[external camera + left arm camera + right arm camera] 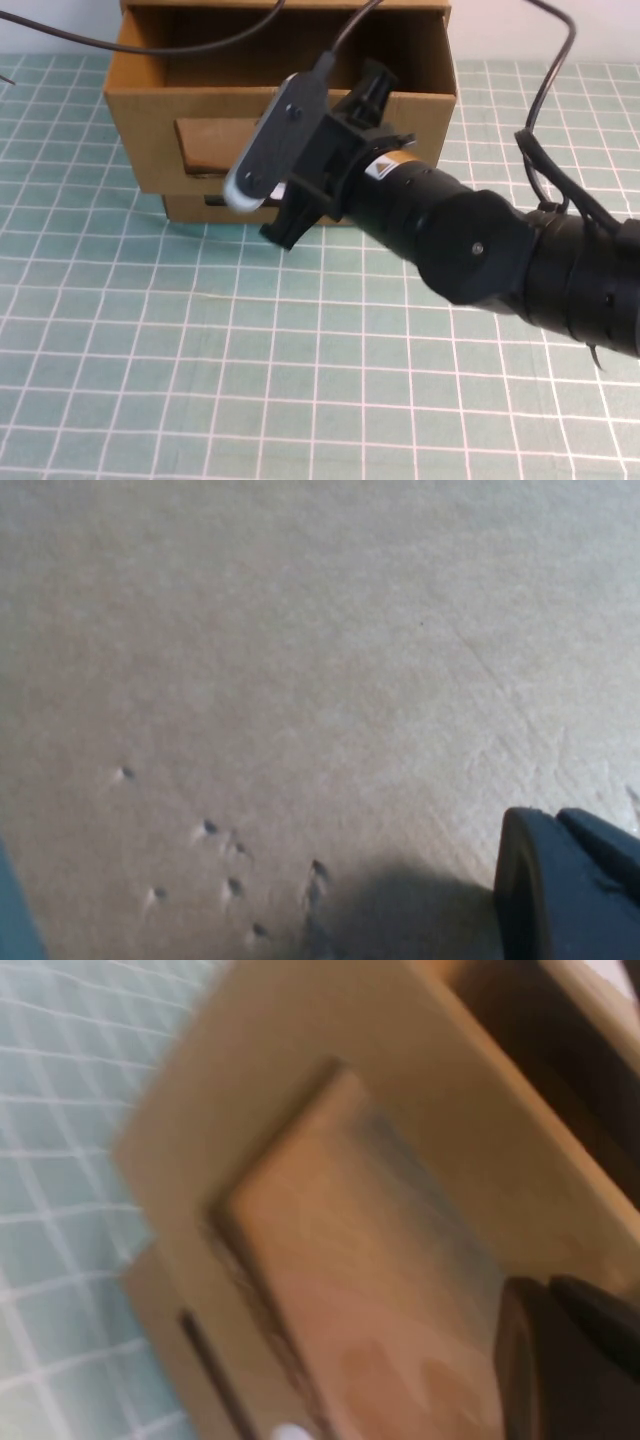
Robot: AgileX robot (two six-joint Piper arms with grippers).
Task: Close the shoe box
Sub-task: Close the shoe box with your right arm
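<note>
Shoe box: the shoe box (280, 110) is set at the far edge of the desk (200, 350), its drawer drawn out toward the robot, the dark interior exposed behind the front panel.
Window: a rectangular window (370, 1290) is cut in that panel; a white tab (290, 1430) is glimpsed at the picture's edge.
Progress: the closing is judged not yet done; the drawer is left to be pushed home.
Right claw: the right claw (330, 165) is held against or just before the front panel; how its fingers stand cannot be told.
Left claw: the left claw (570, 880) is seen only in its own wrist view, over a plain beige surface (300, 680); its state cannot be told.
Views: the open drawer is shown only from above; the window's detail is given both from above and by the right wrist view.
</note>
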